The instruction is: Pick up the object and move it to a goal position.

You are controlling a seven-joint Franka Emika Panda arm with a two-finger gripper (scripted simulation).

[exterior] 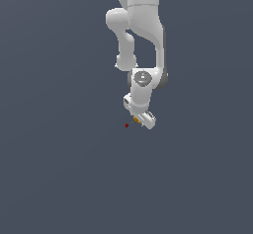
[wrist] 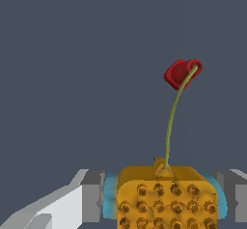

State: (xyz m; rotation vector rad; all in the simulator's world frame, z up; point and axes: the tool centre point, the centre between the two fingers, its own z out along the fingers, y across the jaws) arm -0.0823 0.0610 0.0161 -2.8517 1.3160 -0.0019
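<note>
Object (wrist: 166, 199) clamped between tool (wrist: 164, 201) fingers (wrist: 91, 196)

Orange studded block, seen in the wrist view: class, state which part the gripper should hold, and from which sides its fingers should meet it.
Hold the orange studded block by its body, fingers closing on its two opposite teal-blue capped ends. That is how the gripper stands now, one grey finger against each cap. The thin green stem rising from it to the red piece looks too slender to pinch.

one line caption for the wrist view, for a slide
Hand gripping the orange studded object, thin green stalk rising toward the dark red piece.
</note>
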